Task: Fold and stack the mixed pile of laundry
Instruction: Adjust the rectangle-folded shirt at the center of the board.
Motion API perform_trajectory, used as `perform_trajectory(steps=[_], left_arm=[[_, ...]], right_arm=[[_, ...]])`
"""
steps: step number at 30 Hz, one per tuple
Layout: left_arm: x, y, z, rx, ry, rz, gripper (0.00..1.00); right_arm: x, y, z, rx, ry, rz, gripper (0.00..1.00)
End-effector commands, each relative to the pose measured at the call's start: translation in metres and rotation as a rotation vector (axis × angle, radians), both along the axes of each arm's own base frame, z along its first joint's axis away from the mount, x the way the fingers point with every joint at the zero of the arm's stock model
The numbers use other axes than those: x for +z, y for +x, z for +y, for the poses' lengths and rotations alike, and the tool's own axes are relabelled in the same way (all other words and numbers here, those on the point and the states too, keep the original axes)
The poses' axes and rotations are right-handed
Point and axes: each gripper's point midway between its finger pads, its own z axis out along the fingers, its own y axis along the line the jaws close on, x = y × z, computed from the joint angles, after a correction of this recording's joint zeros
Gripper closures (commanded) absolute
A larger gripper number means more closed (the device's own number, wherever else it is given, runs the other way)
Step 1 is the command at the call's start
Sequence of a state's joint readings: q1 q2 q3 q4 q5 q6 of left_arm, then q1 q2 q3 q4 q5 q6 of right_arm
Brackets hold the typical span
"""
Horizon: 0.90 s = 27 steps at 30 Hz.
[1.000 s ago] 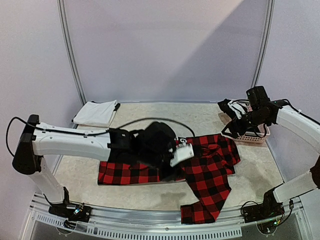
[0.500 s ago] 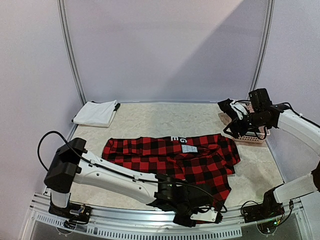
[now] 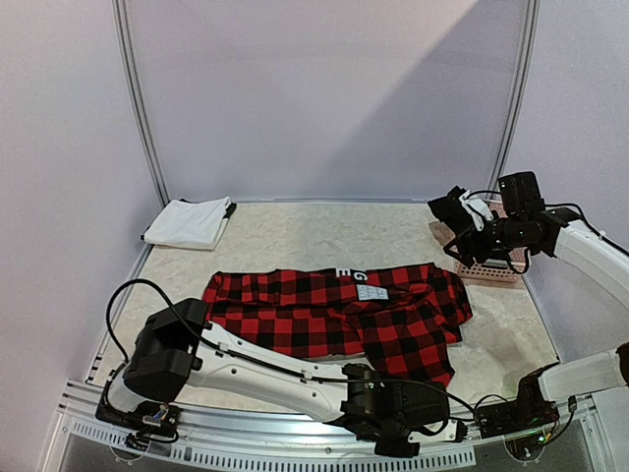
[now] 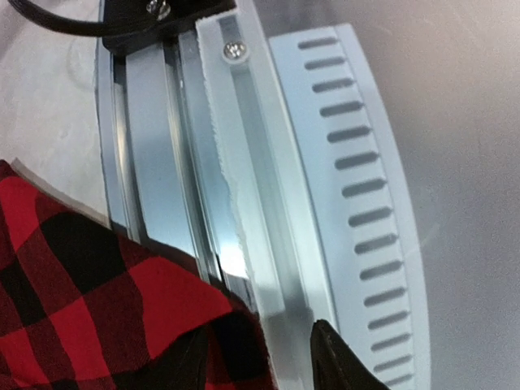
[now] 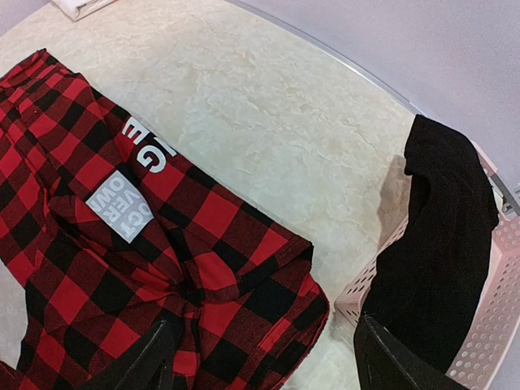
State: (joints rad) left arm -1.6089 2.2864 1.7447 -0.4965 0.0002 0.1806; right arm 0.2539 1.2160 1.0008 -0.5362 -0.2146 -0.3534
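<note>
Reaching low along the near edge of the beige mottled tabletop, the left gripper now sits at the near end of the large red-and-black checked flannel garment. A second ago that arm was over the middle of the garment; it has since swung down to the near edge. With the arm gone, the garment shows spread flat across the middle of the table, one end trailing toward the near right. In the left wrist view, checked cloth lies at the fingertips beside the grey slotted metal rail; I cannot tell whether the fingers are pinching it. The right gripper has drifted slightly and hovers with its fingers wide apart and empty, above the gap between the garment and the small pink perforated plastic basket at the right edge, which has a black garment draped over it. A folded white cloth lies at the far left corner. Judgement: the fold proper has not begun; the likely next step is lifting the near hem.
</note>
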Motion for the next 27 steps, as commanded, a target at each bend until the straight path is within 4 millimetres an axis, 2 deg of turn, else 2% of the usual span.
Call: perform_trajectory(steps=[1,4,8,10,13,14,16,17,19,20,22,24,27], left_arm=[[-0.008,-0.002,-0.014,0.072,0.011,-0.02,0.55],[-0.008,0.004,-0.018,0.107,-0.003,-0.043,0.56],[-0.003,0.025,-0.024,0.208,-0.027,-0.123,0.69],[0.001,0.032,-0.025,0.24,-0.041,-0.141,0.77],[0.013,0.037,-0.028,0.259,-0.066,-0.117,0.97],[0.023,0.039,-0.03,0.268,-0.086,-0.091,1.0],[0.048,0.045,-0.035,0.298,-0.142,0.007,1.0],[0.073,0.048,-0.038,0.315,-0.195,0.096,1.0],[0.109,0.062,-0.042,0.369,-0.299,0.304,1.0],[0.13,0.073,-0.043,0.4,-0.372,0.413,1.0],[0.165,0.111,-0.038,0.503,-0.513,0.603,1.0],[0.203,0.167,-0.025,0.603,-0.71,0.733,1.0],[0.223,0.25,0.014,0.809,-0.909,0.872,1.0]], right_arm=[[0.001,0.0,-0.003,-0.008,0.004,-0.014,0.24],[0.001,0.0,-0.003,-0.011,0.003,-0.014,0.24],[0.003,0.0,-0.004,-0.017,0.004,-0.02,0.24],[0.004,-0.001,-0.005,-0.021,0.004,-0.026,0.24],[0.007,-0.001,-0.007,-0.032,0.002,-0.037,0.25],[0.008,-0.002,-0.007,-0.033,0.005,-0.038,0.25],[0.01,-0.003,-0.006,-0.03,0.015,-0.041,0.25],[0.011,-0.003,-0.005,-0.03,0.019,-0.042,0.25],[0.013,-0.002,-0.006,-0.038,0.02,-0.05,0.26],[0.014,-0.001,-0.007,-0.042,0.02,-0.053,0.25],[0.016,0.001,-0.008,-0.051,0.02,-0.062,0.26],[0.015,0.002,-0.009,-0.059,0.02,-0.059,0.26],[0.014,0.002,-0.008,-0.058,0.022,-0.055,0.26]])
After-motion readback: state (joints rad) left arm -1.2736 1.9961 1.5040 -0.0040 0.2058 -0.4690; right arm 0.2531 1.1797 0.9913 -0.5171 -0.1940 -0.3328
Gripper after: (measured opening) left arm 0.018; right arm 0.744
